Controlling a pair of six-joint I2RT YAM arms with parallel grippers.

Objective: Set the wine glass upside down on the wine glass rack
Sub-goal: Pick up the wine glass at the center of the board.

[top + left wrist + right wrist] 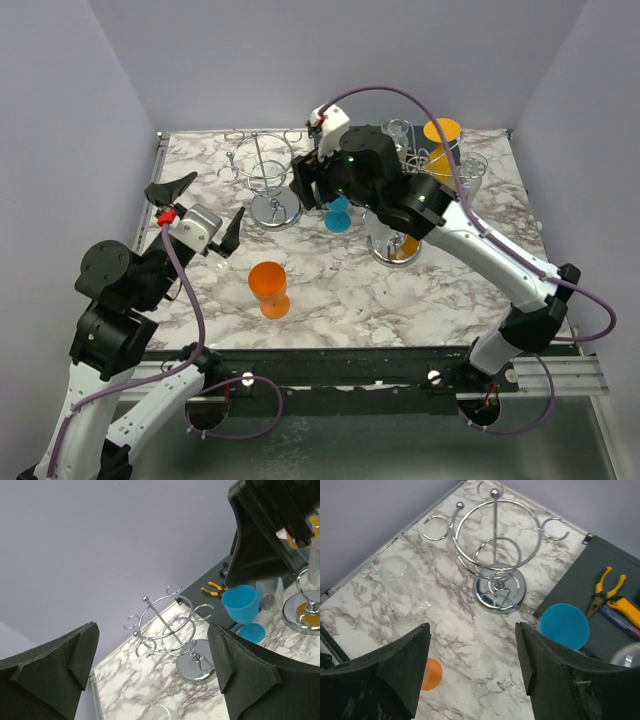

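**Stem first, then the ring**

Left end effector [217, 194], fingers spread and empty, hovers by the clear wine glass [399, 578] at the worktop's [400, 300] 9 o'clock. Best pinch its stem, invert, hook the rack [499, 591] at 11. Right end effector [472, 627]: spread, empty.

Both arms up, jaws parted, beside the rack [268, 178].
Left gripper [217, 196] hangs wide open at the rack's near left; right gripper [306, 188], its arm stretched in from the right, hovers empty at the rack's right side.
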